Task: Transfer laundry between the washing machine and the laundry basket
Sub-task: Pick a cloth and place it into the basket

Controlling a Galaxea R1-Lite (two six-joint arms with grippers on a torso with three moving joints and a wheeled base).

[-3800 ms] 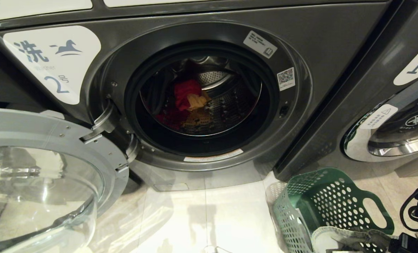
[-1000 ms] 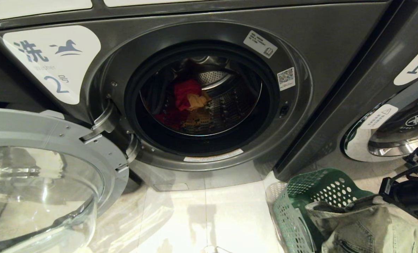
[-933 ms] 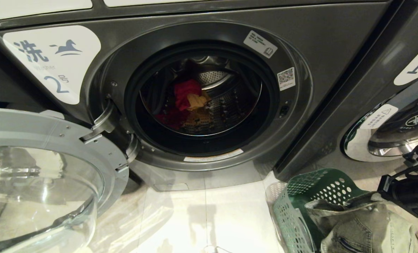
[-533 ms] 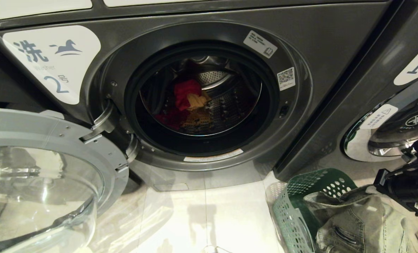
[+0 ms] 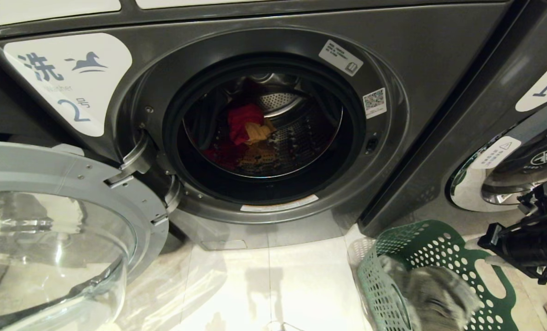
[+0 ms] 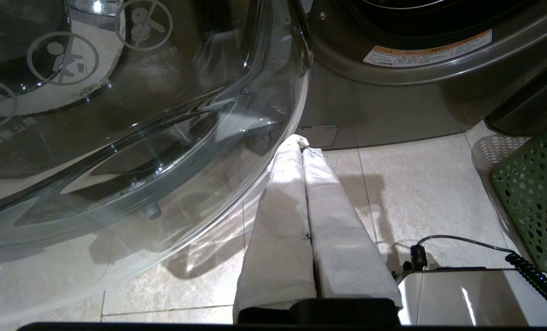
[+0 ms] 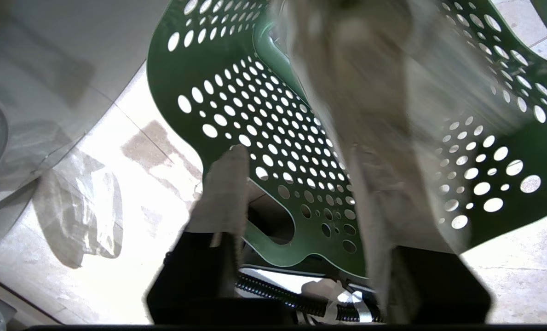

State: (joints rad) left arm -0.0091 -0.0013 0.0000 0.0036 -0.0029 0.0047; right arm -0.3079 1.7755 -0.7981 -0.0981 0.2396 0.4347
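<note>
Item: washing machine (image 5: pixel 429 50), the one marked 2, door (image 5: pixel 61 220) swung wide on your left. In the drum (image 5: pixel 296 133): red and mustard-yellow laundry (image 5: pixel 244 124), lying at the back.

Item: laundry basket (image 5: pixel 443 248), green, on the floor (image 5: pixel 278 285) to the right of the machine. Inside it a pale grey denim garment (image 5: pixel 432 294), blurred, apparently dropping in.

Item: right gripper (image 7: pixel 301 184), above the basket's far side; fingers spread apart, nothing clamped between them, the garment streaking past one finger.

Item: left gripper (image 6: pixel 303 184), parked low by the door glass, fingers pressed together, empty.

Step in hand, as you may judge: letting go of one garment into the basket.

Next move: you would need to keep the right gripper at the basket, reach down into it, then close on the grey garment again
</note>
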